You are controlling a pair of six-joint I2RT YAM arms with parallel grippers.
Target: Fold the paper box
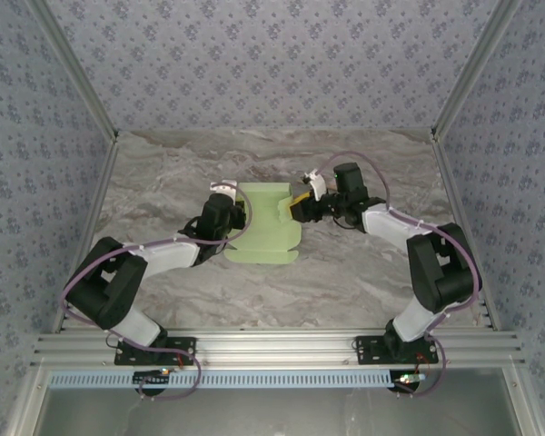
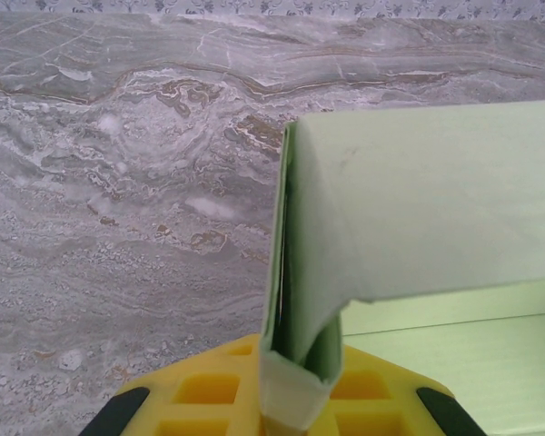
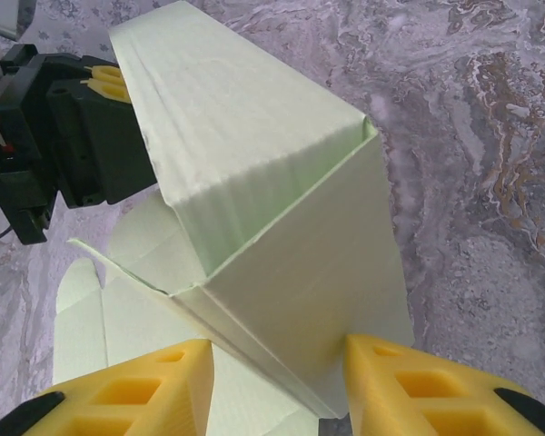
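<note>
**Box [image 1: 265,234], part-folded, at mid-bench [image 1: 363,272] between the two arms.** The left gripper [image 2: 295,398] was closed narrowly on a doubled edge of the card, pinching the layers flat between its yellow pads [image 2: 200,392]. The right gripper [image 3: 277,391] stood half-wide, one finger [image 3: 132,395] on either side of a raised panel [image 3: 309,272] where two walls met at a crease. Whether it actually pressed the card could not be told. Above the panel a sloped flap [image 3: 227,136] rose toward the left gripper, and loose tabs [image 3: 82,304] lay flat below.

Judged step: bringing a side wall upright along its crease. To do this well, the left pinch should serve as the anchor and hold firm. The right gripper should close just enough to guide the panel, then turn it about the crease rather than drag the sheet. Thin card buckles readily, so pressure is best applied close to the fold line.
</note>
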